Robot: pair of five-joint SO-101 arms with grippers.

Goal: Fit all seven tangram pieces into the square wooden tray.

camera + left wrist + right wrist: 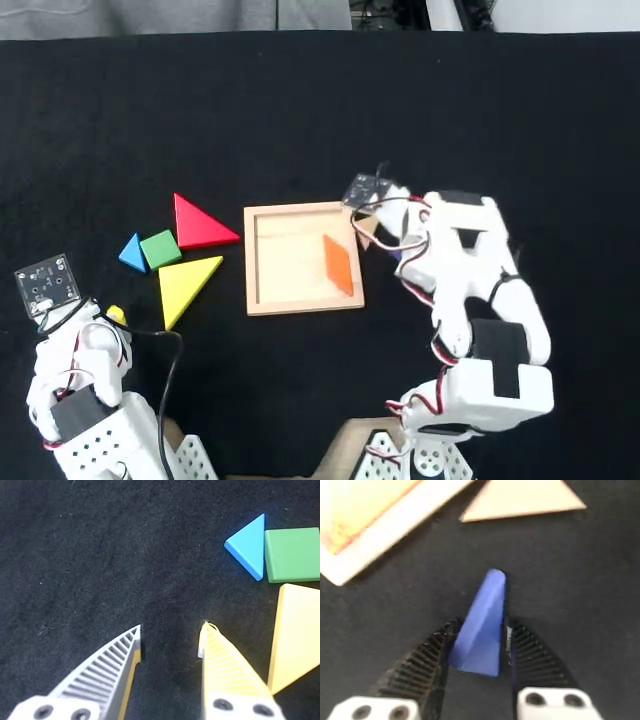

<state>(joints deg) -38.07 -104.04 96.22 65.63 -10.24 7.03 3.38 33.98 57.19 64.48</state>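
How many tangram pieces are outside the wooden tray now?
6. The red triangle, blue triangle, green square and yellow triangle lie left of the tray. A tan triangle lies beside its right edge. A dark blue piece is between the right gripper's fingers.

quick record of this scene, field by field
tray: square wooden tray, orange parallelogram inside
left of tray: red triangle, yellow triangle, green square, light blue triangle
right hand: closing on dark blue triangle, by tray corner
nearby: pale wooden triangle on cloth
left hand: open, empty, above black cloth
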